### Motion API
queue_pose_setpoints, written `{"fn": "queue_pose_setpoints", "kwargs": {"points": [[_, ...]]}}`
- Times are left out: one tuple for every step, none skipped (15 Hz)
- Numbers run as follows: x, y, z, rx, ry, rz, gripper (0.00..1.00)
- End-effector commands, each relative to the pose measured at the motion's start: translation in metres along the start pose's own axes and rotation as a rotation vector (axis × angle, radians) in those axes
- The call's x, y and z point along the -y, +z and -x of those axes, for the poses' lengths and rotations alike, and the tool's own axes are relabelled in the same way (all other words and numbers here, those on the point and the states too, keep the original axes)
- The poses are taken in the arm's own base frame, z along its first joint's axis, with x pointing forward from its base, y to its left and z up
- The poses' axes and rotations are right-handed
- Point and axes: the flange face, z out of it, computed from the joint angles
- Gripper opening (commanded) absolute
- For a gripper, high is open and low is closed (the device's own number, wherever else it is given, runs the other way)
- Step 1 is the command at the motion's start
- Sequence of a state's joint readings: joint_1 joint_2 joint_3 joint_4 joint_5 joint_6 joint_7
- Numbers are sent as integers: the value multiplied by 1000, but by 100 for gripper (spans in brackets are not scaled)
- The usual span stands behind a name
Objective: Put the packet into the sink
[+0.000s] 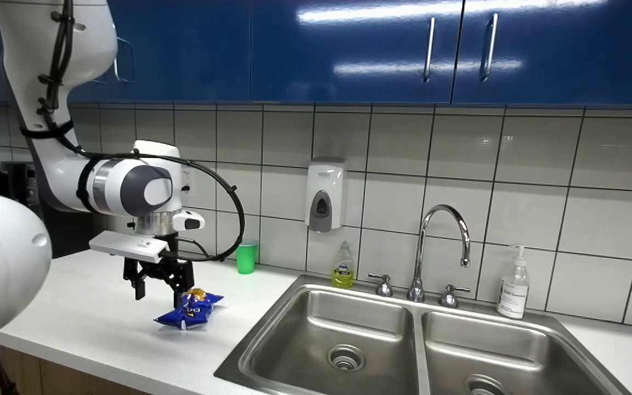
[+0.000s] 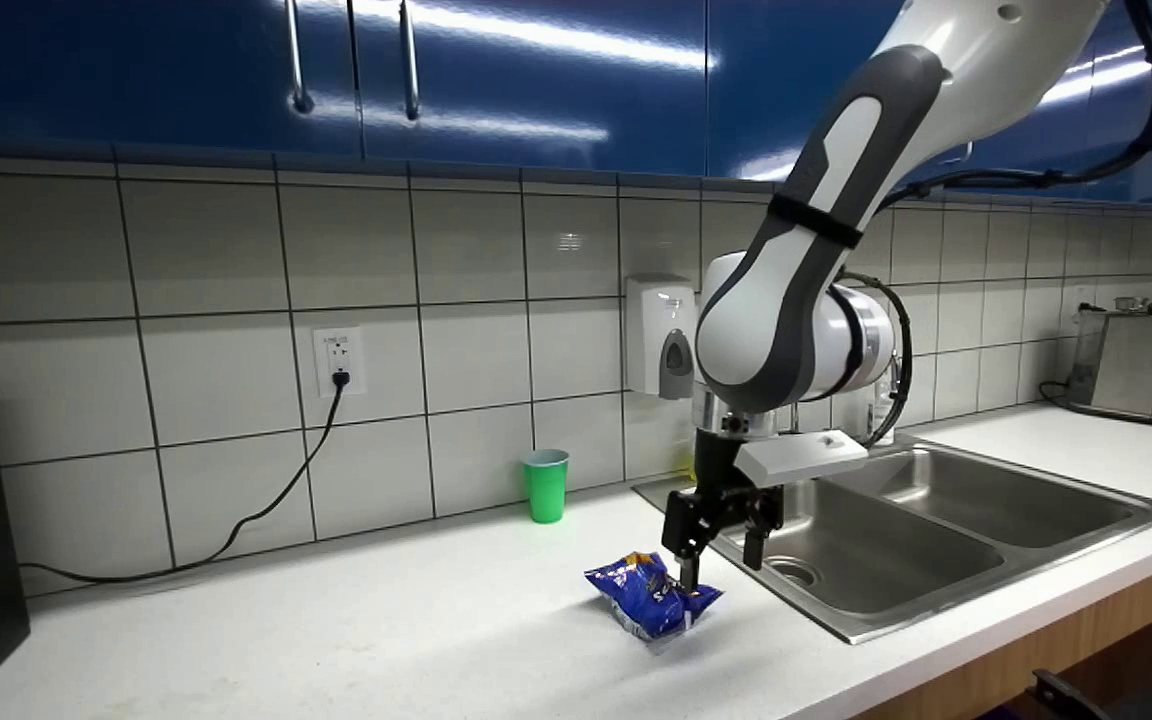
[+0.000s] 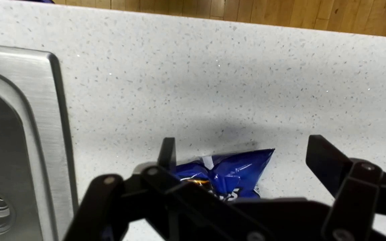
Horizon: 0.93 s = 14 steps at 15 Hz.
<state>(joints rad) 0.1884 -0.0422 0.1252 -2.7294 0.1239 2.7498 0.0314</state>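
The jaws stand wide apart and hold nothing, the gripper [image 3: 241, 147] low over the counter [image 3: 213, 73]. What the coming move seems to turn on is that the packet [image 3: 243, 174] lies off the line between the fingertips: in the wrist view only its front part shows, just behind that line, and the rest runs back beneath the gripper, away from the counter's front edge. It also sits closer to the finger [image 3: 167, 153] on the side of the sink [image 3: 44, 93], behind which one end vanishes, while its pointed corner stops short of the other finger [image 3: 327, 164]. In both exterior views a finger meets or overlaps the packet's outline; whether it touches the foil I cannot tell. The visible edge runs roughly from finger to finger, but too much is hidden to be sure of the long axis. A shift backward, and a little toward the sink, would probably centre the grasp before going down. The packet is crumpled, glossy blue foil, puffed either side of a crease, with white lettering, a yellow-orange patch and a pale strip at its edge. It rests on the counter near the sink, outside the rim, so the carry looks short. Farther back stands the cup [image 2: 546, 487], upright near the wall [image 2: 476, 370].
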Motion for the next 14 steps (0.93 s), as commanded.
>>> {"fn": "queue_pose_setpoints", "kwargs": {"points": [[12,13,-22,-21,1,-20,100],[14,15,-27,-29,0,-23,100],[15,19,-33,-38,-2,-22,100],[16,22,-37,-39,-5,-24,100],[18,26,-41,-46,-6,-25,100],[18,29,-45,-51,-6,-26,100],[19,34,-49,-55,-8,-26,100],[21,37,-53,-59,-10,-29,100],[22,42,-56,-64,-11,-30,100],[23,46,-60,-69,-10,-31,100],[23,50,-63,-75,-10,-31,100],[24,53,-67,-82,-11,-31,100],[24,57,-70,-90,-9,-32,100],[24,59,-74,-96,-8,-34,100]]}}
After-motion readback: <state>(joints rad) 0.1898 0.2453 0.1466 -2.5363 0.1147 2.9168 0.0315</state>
